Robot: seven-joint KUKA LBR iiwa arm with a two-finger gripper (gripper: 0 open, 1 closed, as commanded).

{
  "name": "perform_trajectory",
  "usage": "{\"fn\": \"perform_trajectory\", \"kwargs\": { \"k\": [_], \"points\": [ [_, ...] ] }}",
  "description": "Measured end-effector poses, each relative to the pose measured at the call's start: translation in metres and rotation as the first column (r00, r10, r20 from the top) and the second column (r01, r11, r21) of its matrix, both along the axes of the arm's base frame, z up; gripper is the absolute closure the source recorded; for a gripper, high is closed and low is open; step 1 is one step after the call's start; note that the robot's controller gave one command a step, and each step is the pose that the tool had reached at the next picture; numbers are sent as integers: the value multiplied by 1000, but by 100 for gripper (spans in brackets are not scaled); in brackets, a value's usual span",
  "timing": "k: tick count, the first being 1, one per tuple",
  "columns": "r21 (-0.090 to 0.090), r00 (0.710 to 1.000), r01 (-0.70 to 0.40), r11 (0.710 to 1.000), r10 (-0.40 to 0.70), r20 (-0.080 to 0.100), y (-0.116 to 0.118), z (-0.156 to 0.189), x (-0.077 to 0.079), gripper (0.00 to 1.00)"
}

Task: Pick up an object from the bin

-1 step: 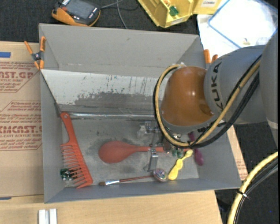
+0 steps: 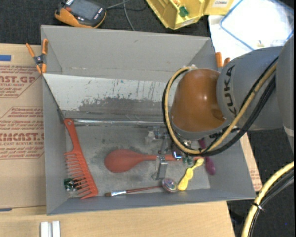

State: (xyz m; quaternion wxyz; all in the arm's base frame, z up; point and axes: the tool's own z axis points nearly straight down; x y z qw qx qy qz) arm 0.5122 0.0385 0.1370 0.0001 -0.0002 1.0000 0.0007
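Grey metal forms the sloped walls and scratched floor of the bin [image 2: 113, 83]. The only writing I can read on the robot is "KUKA", in dark letters that run up the side of the arm [image 2: 251, 93], just right of its orange cover [image 2: 195, 100].

A red bulb [image 2: 121, 160] (pear-shaped, with a thin orange handle) lies near the middle of the floor. Its long axis runs almost level from left to right, with the round end to the left and the handle to the right.

The gripper [image 2: 162, 166] hangs below the cover, partway along this handle. The handle runs on past it to the right, and the bulb itself lies just left of it. Whether the gripper is released or clenched, I cannot tell.

An orange comb [image 2: 78, 164] lies along the left wall, well apart from the bulb. A thin brush [image 2: 133, 191] lies near the front wall, below the bulb. A yellow piece [image 2: 186, 177] and a purple piece [image 2: 209, 168] lie just right of the gripper.
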Motion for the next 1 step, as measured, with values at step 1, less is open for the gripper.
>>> {"fn": "perform_trajectory", "kwargs": {
  "k": [1],
  "points": [
    [2,966,-258,966,258,-3,53,-69,9,0]
  ]
}}
